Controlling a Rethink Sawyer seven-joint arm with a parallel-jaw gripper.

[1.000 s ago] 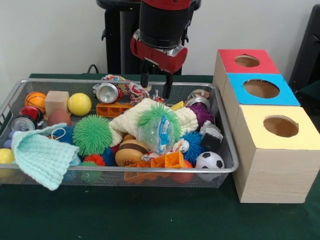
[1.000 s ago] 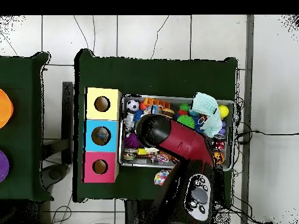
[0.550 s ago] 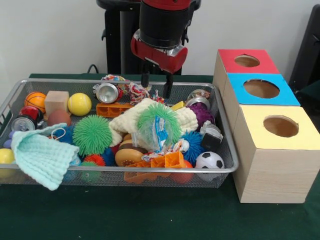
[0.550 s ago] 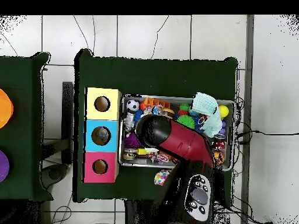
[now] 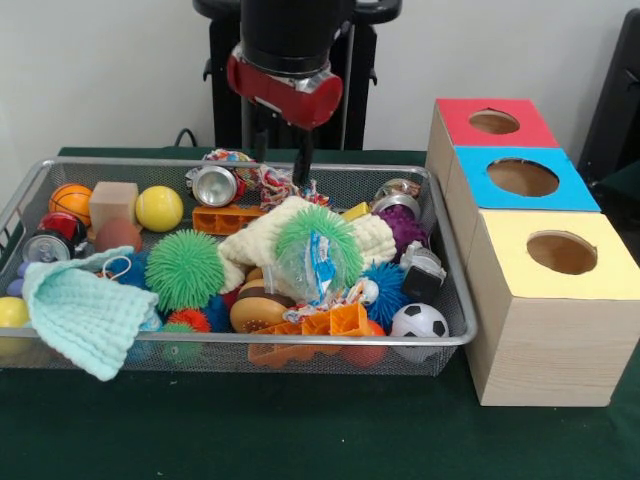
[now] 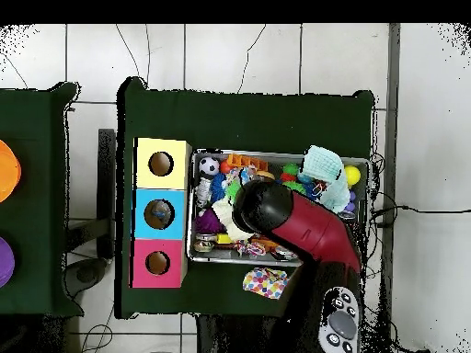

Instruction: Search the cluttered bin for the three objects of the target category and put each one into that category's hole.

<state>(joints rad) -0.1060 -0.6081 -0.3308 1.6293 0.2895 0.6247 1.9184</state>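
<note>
My gripper hangs open with nothing between its fingers, over the middle of the wire bin. It is nearer the front than the coloured rope toy and right of the silver can. The bin holds a yellow ball, a small basketball, a wooden block, green spiky balls, a soccer ball, a cream cloth and a mint cloth. In the overhead view the arm hides the gripper and the bin's middle.
Three boxes with holes stand beside the bin: red top, blue top, yellow top. In the overhead view something lies inside the blue box's hole. A dotted colourful thing lies on the cloth outside the bin.
The arm has swung toward the picture's left in the front view and risen slightly, from over the cream cloth's far edge to over the bin's middle. The gripper stayed open.
</note>
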